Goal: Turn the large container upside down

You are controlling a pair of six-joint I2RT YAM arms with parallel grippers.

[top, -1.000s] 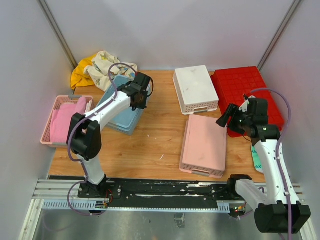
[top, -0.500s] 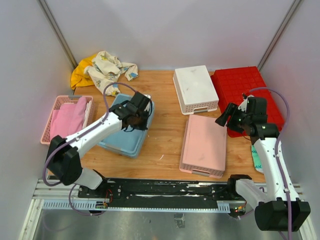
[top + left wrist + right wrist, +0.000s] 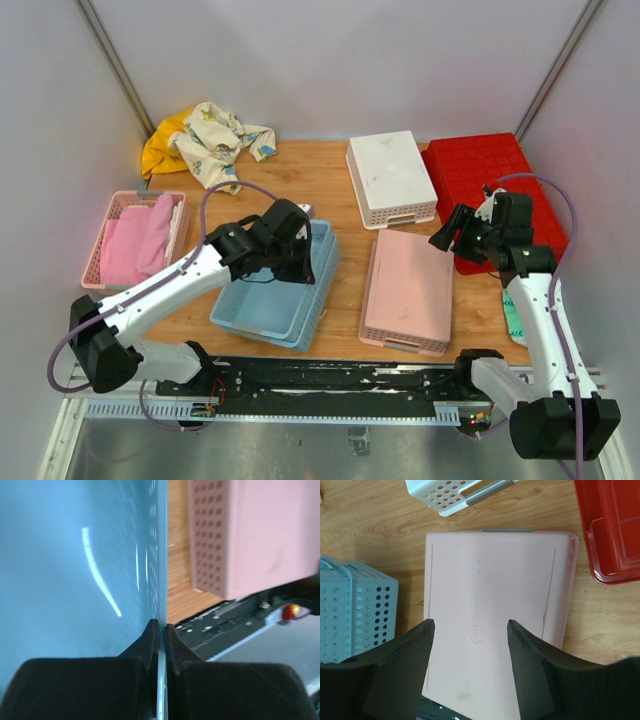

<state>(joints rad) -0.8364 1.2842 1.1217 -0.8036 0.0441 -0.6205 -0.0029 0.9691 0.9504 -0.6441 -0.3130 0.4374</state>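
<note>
The red bin sits at the far right of the table [image 3: 330, 200], gridded face up; its corner shows in the right wrist view [image 3: 615, 525]. Nothing touches it. We see the right tool [image 3: 448, 232] just left of it, fingers spread wide and holding nothing, hovering over the upside-down pink basket [image 3: 408, 285]; from the wrist the spread fingers [image 3: 470, 625] frame that flat pink bottom [image 3: 490, 595]. The left tool [image 3: 298, 265] pinches the thin side wall of the blue perforated basket [image 3: 270, 300] at front centre, fingers [image 3: 161, 625] pressed together on the blue edge [image 3: 60, 555]. A white basket [image 3: 390, 175] lies upside down beside the red bin. A second pink basket [image 3: 105, 270] with a pink cloth [image 3: 135, 240] sits far left, and crumpled cloths [image 3: 225, 135] lie in the back corner.
</note>
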